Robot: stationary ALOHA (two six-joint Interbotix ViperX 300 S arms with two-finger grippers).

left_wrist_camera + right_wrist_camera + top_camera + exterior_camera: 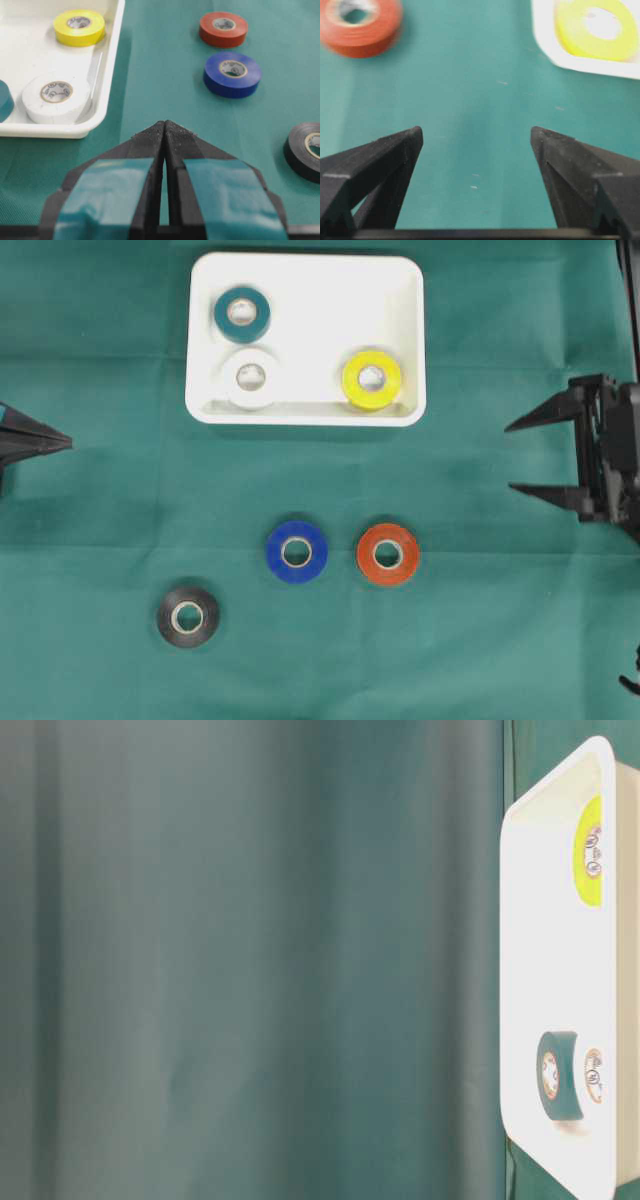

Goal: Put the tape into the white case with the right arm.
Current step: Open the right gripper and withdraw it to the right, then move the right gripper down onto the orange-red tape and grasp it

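Green cloth covers the table (100, 360), and the white case (400, 300) sits at its far side with teal, white and yellow rolls already inside. Three rolls wait outside: blue, black, and the orange tape (388, 554), nearest the right gripper (510, 456), whose jaws gape wide and empty, probably readied for it. The left gripper (68, 443) rests pinched closed, out of the way.

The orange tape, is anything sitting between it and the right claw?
Nothing visible does. The right claw is open at the right edge, and only bare green cloth lies between it and the orange tape. The blue tape sits on the far side.
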